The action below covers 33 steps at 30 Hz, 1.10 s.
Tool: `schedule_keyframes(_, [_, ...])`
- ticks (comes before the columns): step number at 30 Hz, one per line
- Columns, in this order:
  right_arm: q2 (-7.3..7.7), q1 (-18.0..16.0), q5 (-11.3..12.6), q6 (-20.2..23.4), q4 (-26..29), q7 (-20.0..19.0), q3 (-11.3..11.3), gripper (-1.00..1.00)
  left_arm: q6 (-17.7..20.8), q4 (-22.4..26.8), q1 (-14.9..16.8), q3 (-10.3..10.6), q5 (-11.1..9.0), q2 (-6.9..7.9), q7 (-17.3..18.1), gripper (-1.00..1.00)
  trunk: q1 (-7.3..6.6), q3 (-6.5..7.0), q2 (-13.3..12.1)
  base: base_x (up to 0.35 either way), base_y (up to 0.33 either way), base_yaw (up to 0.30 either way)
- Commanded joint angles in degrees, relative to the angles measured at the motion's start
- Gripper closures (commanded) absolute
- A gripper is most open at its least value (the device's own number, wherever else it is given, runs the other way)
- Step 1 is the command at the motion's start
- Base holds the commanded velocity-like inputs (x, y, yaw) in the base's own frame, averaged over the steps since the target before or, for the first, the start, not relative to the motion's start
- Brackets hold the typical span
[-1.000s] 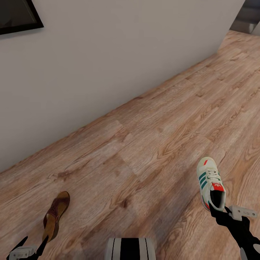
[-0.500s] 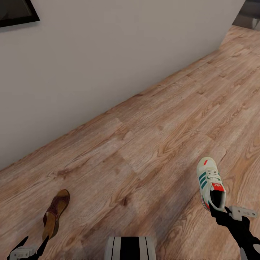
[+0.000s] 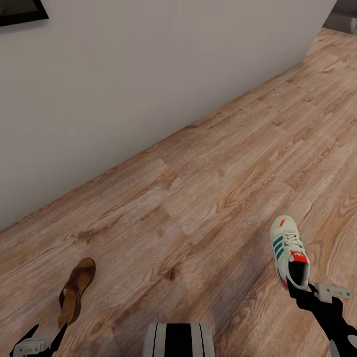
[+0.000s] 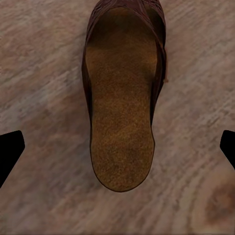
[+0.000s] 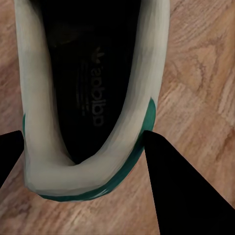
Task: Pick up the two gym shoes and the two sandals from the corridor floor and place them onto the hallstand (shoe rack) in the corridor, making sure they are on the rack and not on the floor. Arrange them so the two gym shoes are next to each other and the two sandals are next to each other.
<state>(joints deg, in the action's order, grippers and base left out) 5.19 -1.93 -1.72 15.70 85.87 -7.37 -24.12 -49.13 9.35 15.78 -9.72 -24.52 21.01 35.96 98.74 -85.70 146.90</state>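
On the corridor floor (image 3: 213,178), warm brown planks run along a plain pale wall (image 3: 148,64), with a dark framed panel (image 3: 20,11) at the wall's upper corner.

Right gripper (image 3: 300,288): black fingers are clamped on the heel collar of one gym shoe (image 3: 289,250). The shoe is cream-white with green stripes and a red toe patch; its toe points away from the robot. In the right wrist view the fingers (image 5: 181,191) flank the shoe's heel (image 5: 88,122), one finger pressed against the green-trimmed rim. Whether the sole rests on the planks or is raised cannot be told.

Left gripper (image 3: 43,336): spread wide, grasping nothing. One sandal (image 3: 76,291) lies just ahead of it on the floor, maroon-brown with a tan footbed, its heel toward the gripper. In the left wrist view the sandal (image 4: 122,98) sits centred between the two fingertips (image 4: 10,152), well apart from both.

A black-and-white part of the robot's trunk (image 3: 178,340) shows at the lower edge of the head view.
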Motion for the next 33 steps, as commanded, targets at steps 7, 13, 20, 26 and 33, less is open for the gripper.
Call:
schedule_keyframes(7, [0.00,0.00,0.08,-0.01,0.00,0.01,0.03,1.00,0.05,0.65,-0.01,-0.03,0.00,0.00,-0.88,-1.00,0.00,-0.22,0.00,0.000,0.000,0.000])
schedule_keyframes(13, [0.00,0.00,0.06,-0.03,0.00,0.01,0.03,1.00,0.11,1.83,0.01,0.02,0.05,-0.10,-1.25,-1.00,0.00,-0.28,0.00,0.000,0.000,0.000])
schedule_keyframes(20, [0.00,0.00,0.05,-0.05,0.00,0.03,0.04,1.00,0.16,2.59,0.03,0.04,0.08,-0.15,-1.42,-1.00,0.00,-0.31,0.00,0.000,0.000,0.000])
schedule_keyframes(26, [0.00,0.00,0.05,-0.06,0.00,0.05,0.04,1.00,0.17,2.82,0.04,0.04,0.09,-0.26,-1.47,-1.00,0.00,-0.32,0.00,0.000,0.000,0.000])
schedule_keyframes(33, [0.00,0.00,0.05,-0.06,0.00,0.05,0.04,1.00,0.17,2.94,0.04,0.05,0.09,-0.37,-1.49,-1.00,0.00,-0.33,0.00,0.000,0.000,0.000])
